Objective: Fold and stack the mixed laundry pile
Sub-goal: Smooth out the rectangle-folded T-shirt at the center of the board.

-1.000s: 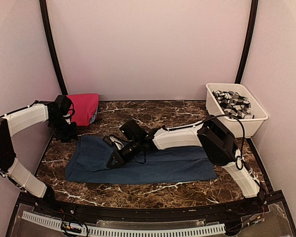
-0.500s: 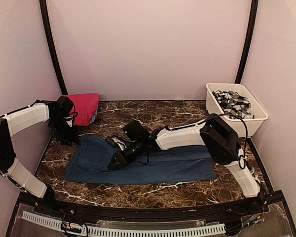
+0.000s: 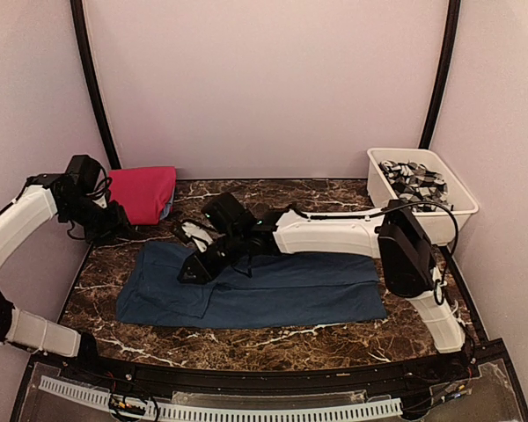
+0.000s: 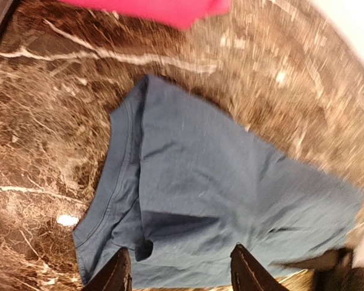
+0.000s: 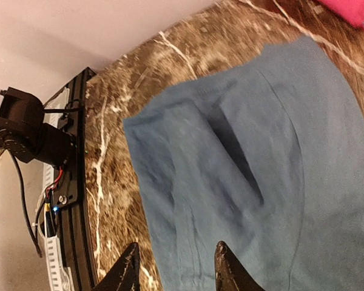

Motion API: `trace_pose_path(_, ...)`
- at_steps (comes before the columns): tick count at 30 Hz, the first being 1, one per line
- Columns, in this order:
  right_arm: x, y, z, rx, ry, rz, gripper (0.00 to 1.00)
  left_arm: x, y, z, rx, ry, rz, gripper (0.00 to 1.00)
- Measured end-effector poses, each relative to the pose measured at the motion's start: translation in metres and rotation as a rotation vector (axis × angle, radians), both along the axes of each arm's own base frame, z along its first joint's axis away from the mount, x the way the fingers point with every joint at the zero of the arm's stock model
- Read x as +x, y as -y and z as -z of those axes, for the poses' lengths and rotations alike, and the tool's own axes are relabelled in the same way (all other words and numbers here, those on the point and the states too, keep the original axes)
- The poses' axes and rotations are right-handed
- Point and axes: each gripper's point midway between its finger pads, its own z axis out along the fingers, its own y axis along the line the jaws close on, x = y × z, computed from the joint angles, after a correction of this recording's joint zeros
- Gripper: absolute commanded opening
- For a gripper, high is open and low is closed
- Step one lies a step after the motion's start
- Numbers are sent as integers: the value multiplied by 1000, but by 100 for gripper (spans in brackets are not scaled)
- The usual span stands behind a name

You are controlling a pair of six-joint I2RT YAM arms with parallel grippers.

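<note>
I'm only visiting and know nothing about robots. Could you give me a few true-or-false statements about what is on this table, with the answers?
1. The blue garment lies spread out on the table. True.
2. The pink garment is inside the white tub. False: it sits folded at the table's far left corner, and the tub holds grey-and-white patterned cloth.
3. The left gripper and right gripper are both open, holding nothing. True.
4. The right gripper is over the tub. False: it is over the blue garment's left part.
</note>
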Motion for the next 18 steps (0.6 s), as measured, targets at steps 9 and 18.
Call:
trace_pose_path(9,-35,-72,-28,78,176,-83,29,1,-14,3,-172,-11,-127,48)
trace_pose_path(18,-37,-77,56,-55,132,-60,27,-34,6,47,-360,-112,-218,42)
